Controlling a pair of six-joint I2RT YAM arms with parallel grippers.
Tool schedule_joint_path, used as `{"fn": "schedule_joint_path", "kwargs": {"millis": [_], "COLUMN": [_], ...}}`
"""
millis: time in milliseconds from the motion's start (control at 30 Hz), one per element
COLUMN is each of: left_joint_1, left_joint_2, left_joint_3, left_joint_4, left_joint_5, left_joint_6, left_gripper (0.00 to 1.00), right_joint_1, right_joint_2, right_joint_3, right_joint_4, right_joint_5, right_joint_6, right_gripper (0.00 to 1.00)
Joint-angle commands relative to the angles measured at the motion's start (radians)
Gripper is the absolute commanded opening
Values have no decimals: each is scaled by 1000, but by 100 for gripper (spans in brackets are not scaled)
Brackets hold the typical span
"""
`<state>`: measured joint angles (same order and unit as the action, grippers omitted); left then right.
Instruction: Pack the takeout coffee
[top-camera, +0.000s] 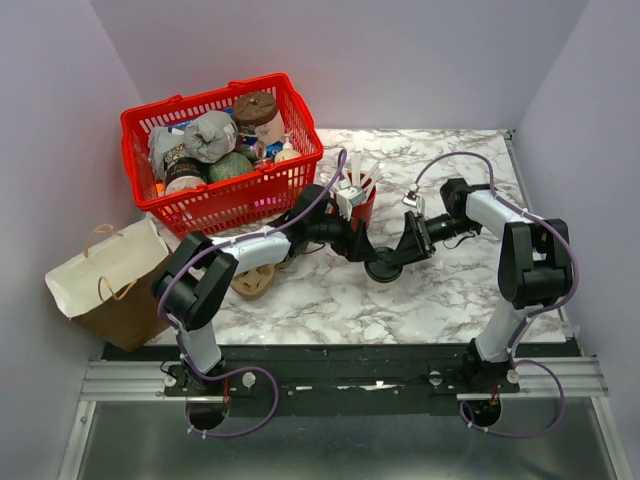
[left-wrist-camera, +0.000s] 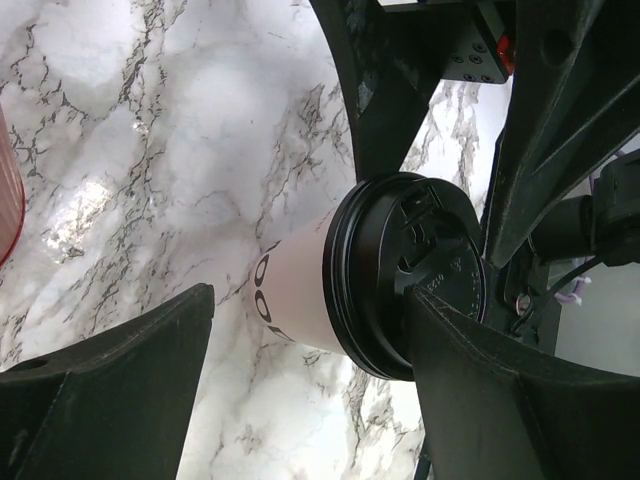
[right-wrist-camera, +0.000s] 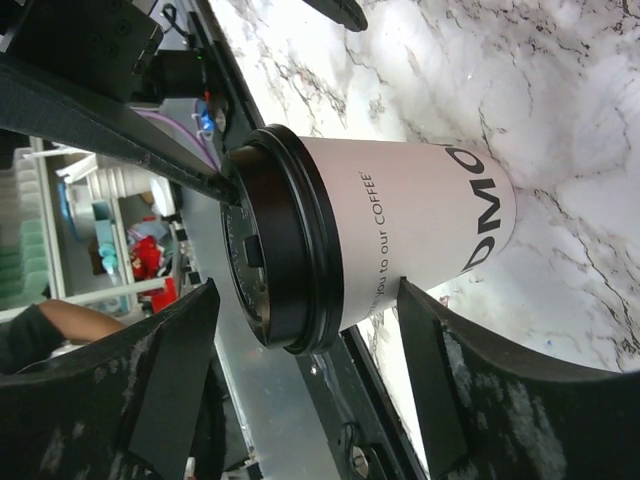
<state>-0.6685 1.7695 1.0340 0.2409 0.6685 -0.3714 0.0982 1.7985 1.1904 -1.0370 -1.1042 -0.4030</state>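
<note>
We see the small cream-white paper cup (right-wrist-camera: 400, 230) with its round black plastic lid (left-wrist-camera: 410, 275) standing upright on the white marble-pattern desk (top-camera: 330, 300), at the place where both arms meet. The left tool (left-wrist-camera: 310, 300) is partly shut, its two fingers still wide apart; the cup shows in the gap between them, just ahead of the tips; one finger (left-wrist-camera: 480, 400) lies in front of the lid edge, and the other stays apart from the cup wall. The right tool (right-wrist-camera: 308, 290) is partly shut too, fingers spread, and it has the cup in its gap from the opposite side; whether any finger really touches the cup, we cannot tell. Dark letters are printed on the cup wall.

In the top view the two tools face each other over the lid. Just behind the left tool stands a red cup with white plastic cutlery (top-camera: 360, 195); further behind it is a red plastic basket (top-camera: 240, 195) full of goods. A brown paper bag (top-camera: 110, 280) lies well away from the left tool, on its outer side, at the desk edge.
</note>
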Motion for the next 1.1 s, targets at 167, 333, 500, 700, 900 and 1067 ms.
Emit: {"fn": "schedule_joint_path", "kwargs": {"millis": [167,333,500,700,900,1067], "left_joint_1": [9,9,9,15,20,21], "left_joint_2": [71,76,88,102,131,154], "left_joint_3": [-11,-22,-28,-46,-66,-77], "left_joint_4": [-46,-25,-8,47,103,126], "left_joint_5": [-35,-17,0,42,92,100], "left_joint_6": [12,5,-11,-37,-57,-66], "left_gripper": [82,81,81,81,82,82], "right_joint_1": [-18,-28,-35,-45,-48,-46], "right_joint_2": [84,111,148,182,199,208], "right_joint_3": [-14,-37,-55,-55,-71,-86], "right_joint_4": [5,8,9,11,20,51], "right_joint_5": [-146,-138,-152,-160,-155,-134], "right_joint_6": [21,29,36,35,41,69], "right_gripper": [71,68,66,65,64,63]}}
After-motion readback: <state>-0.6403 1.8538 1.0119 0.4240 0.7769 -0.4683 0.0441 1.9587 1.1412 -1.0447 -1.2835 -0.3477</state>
